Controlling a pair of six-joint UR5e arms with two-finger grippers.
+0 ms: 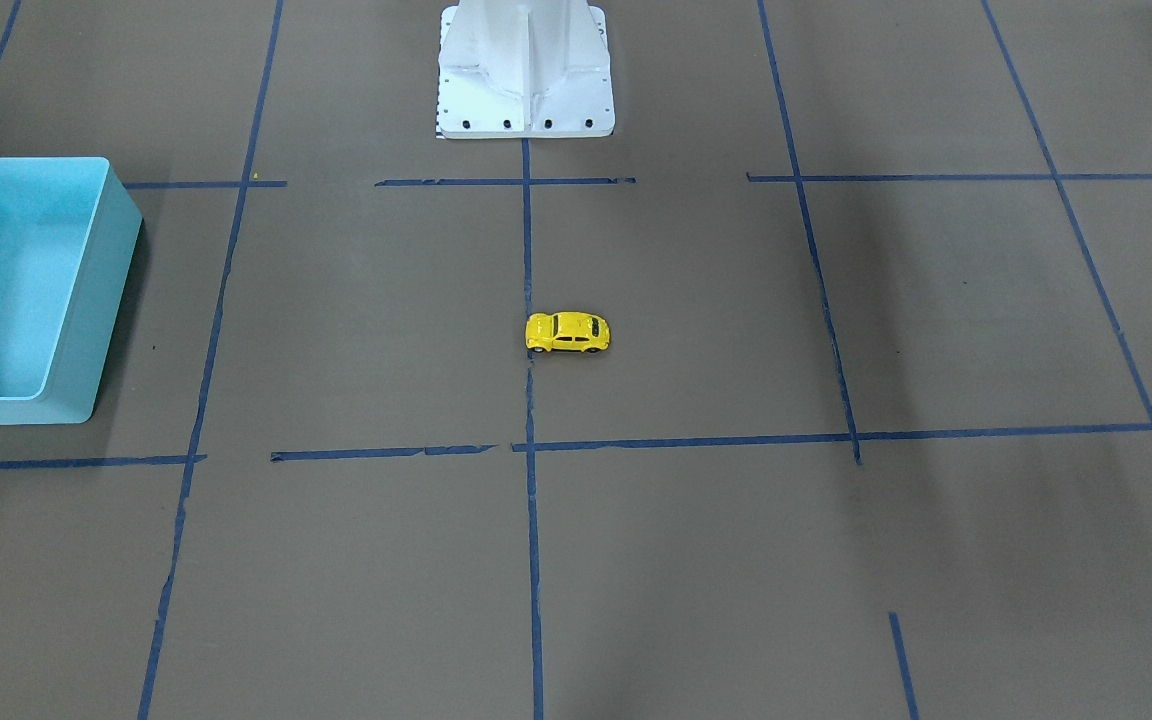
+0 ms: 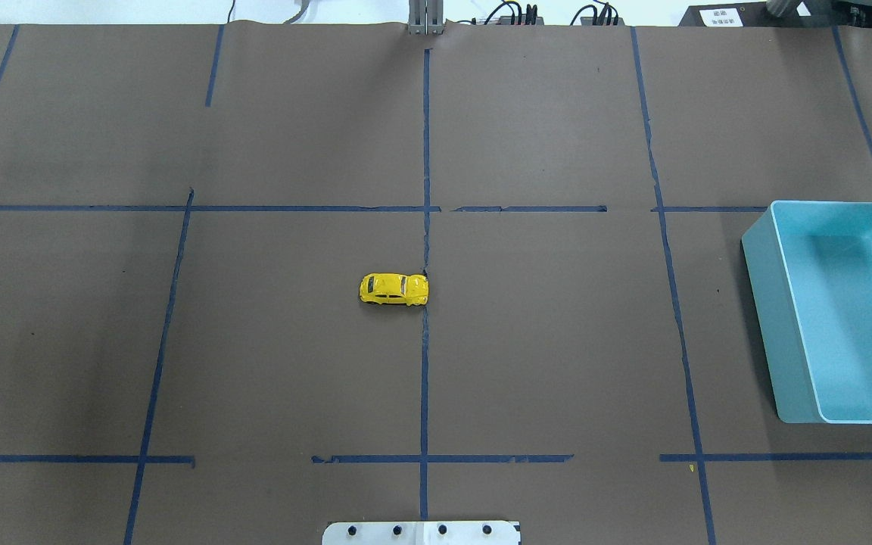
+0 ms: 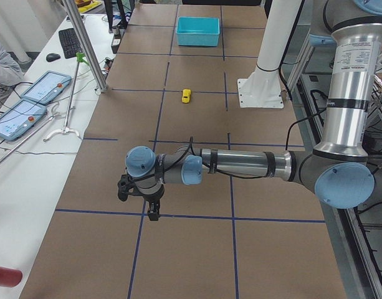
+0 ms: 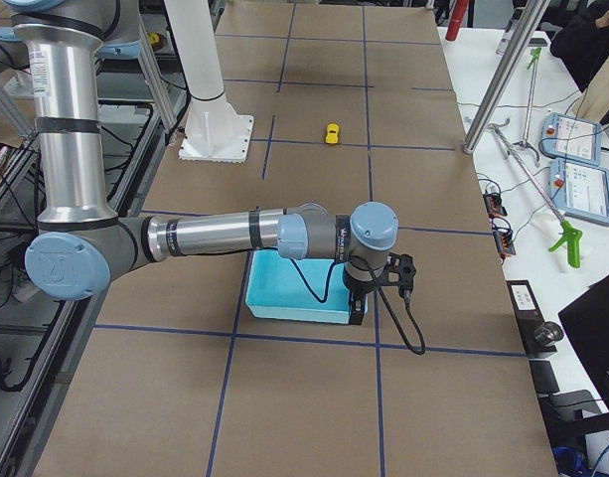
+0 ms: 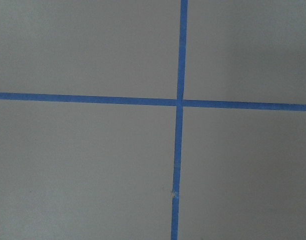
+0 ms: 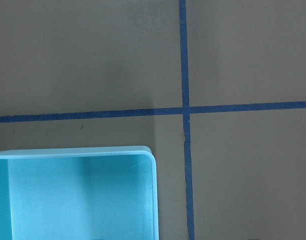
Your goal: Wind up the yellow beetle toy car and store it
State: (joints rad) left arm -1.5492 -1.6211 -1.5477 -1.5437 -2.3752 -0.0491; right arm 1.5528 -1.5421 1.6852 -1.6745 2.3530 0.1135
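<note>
Your left pincer (image 3: 154, 213) hangs over the worktop (image 3: 197, 261); how open it is cannot be told. The yellow beetle toy car (image 2: 394, 289) stands mid-worktop on its wheels. It is probably light, rigid and glossy-slick, so pinch its flat sides low. Your right pincer (image 4: 357, 313), open, hovers by a corner of the blue bin (image 2: 761, 303).

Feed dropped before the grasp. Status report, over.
Left pincer, right pincer: far from car, left open or shut unclear, right open. Yellow beetle toy car on its wheels, mid-table, ungrasped. Nothing seen blocking it; teal bin off to robot's right.
</note>
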